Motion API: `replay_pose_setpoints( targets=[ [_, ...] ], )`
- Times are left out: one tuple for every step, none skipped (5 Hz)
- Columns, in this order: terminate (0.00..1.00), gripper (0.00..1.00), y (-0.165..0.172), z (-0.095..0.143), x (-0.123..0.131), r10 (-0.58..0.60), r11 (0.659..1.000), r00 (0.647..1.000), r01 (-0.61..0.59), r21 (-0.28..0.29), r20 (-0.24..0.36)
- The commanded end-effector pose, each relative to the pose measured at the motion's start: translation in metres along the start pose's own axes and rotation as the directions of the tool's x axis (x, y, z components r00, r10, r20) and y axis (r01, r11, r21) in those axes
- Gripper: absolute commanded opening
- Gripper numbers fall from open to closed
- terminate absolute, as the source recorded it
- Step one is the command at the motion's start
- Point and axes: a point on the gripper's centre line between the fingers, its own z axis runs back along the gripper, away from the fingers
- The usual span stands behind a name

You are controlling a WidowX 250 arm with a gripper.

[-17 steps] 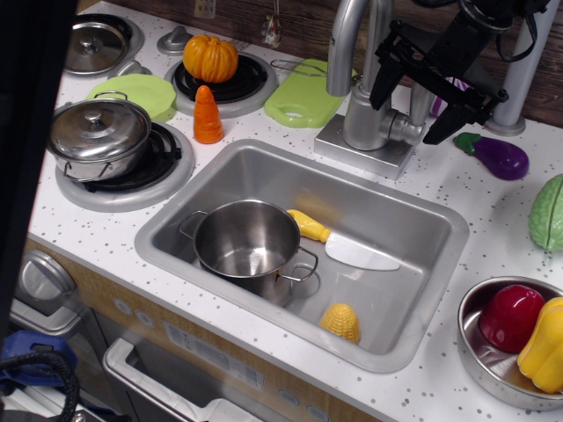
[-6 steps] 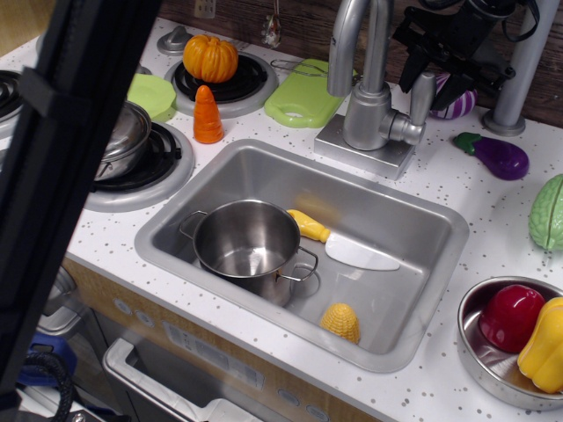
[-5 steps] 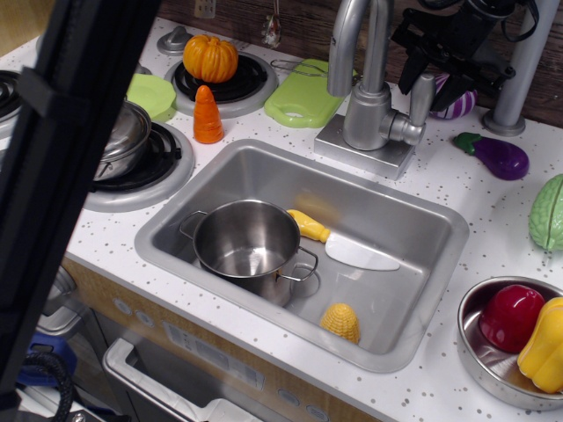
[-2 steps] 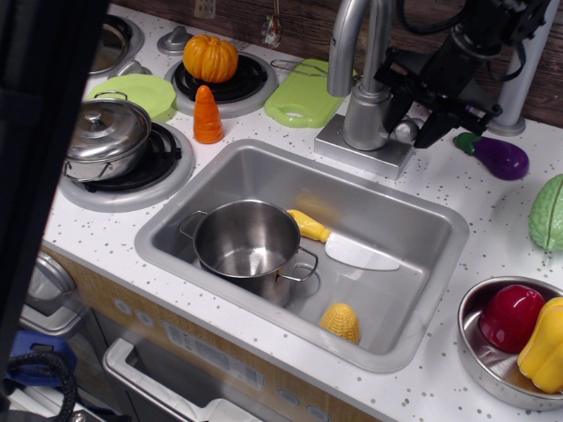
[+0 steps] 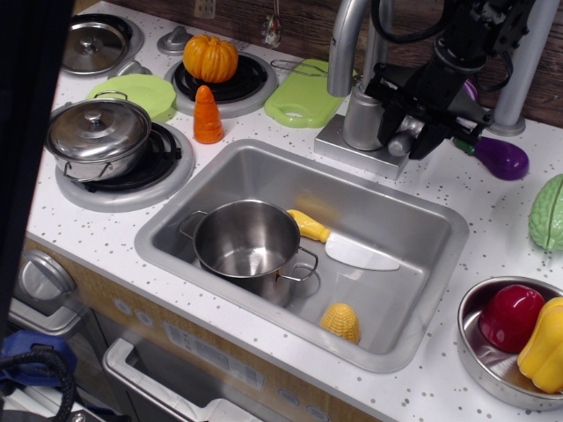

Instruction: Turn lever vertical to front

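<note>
The lever (image 5: 404,143) is a short silver-grey stub on the right side joint of the tap body (image 5: 359,119), behind the sink. Only its rounded end shows, pointing down and forward toward the sink. My black gripper (image 5: 408,136) reaches down from the upper right. Its two fingers sit close on either side of the lever and appear shut on it. Most of the lever's length is hidden by the fingers.
The curved spout (image 5: 339,48) rises left of the gripper and a thick grey pole (image 5: 521,70) stands to its right. A purple eggplant (image 5: 501,159) lies beside the fingers. The sink (image 5: 440,264) holds a steel pot (image 5: 246,242), a knife (image 5: 349,250) and a corn piece (image 5: 341,322).
The gripper came down from behind the upright lever and closed around it. The lever has swung from upright down toward the front. The dark bar at the left has drawn back.
</note>
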Motion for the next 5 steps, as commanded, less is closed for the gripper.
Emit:
replay_pose_setpoints(
  targets=[
    [0.00, 0.00, 0.0125, 0.0168, 0.0096, 0.015, 0.999, 0.999, -0.013, -0.051, 0.048],
    [0.00, 0.00, 0.0130, 0.0112, 0.0106, 0.009, 0.998, 0.999, -0.005, -0.061, 0.052],
    [0.00, 0.00, 0.0132, 0.0087, 0.0110, 0.002, 0.998, 0.999, 0.001, -0.063, 0.046],
    [0.00, 0.00, 0.0122, 0.0074, 0.0111, 0.003, 0.998, 0.999, 0.000, -0.063, 0.035],
    [1.00, 0.00, 0.0135, 0.0090, 0.0128, -0.003, 0.998, 0.999, 0.005, -0.064, 0.035]
  ],
)
